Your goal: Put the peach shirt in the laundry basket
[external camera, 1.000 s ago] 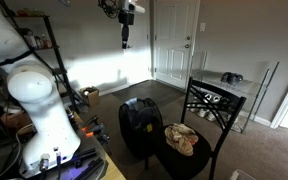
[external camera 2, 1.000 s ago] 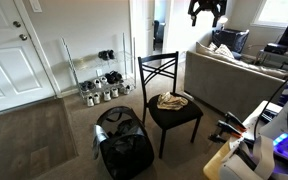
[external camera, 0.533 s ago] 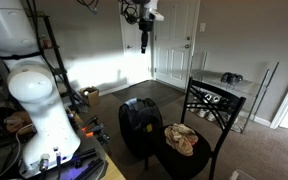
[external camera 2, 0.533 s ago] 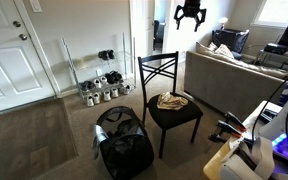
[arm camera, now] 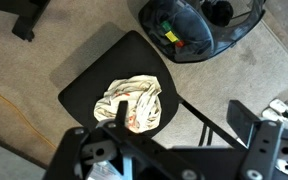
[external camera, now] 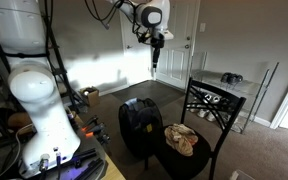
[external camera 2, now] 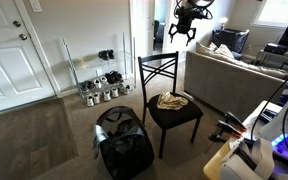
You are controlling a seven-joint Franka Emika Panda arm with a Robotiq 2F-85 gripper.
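Note:
The peach shirt lies crumpled on the seat of a black chair. It shows in both exterior views. The black laundry basket stands on the carpet beside the chair, and its open top shows in the wrist view. My gripper hangs high in the air above the chair, pointing down. It is open and empty, with its fingers spread wide above the seat's edge.
The chair's metal backrest rises behind the seat. A sofa stands past the chair. A low shoe rack is by the wall. White doors are shut. The white robot base is close by.
The arm has swung across and come down from near the ceiling toward the chair. The gripper stays open and empty. The shirt and basket have not moved.

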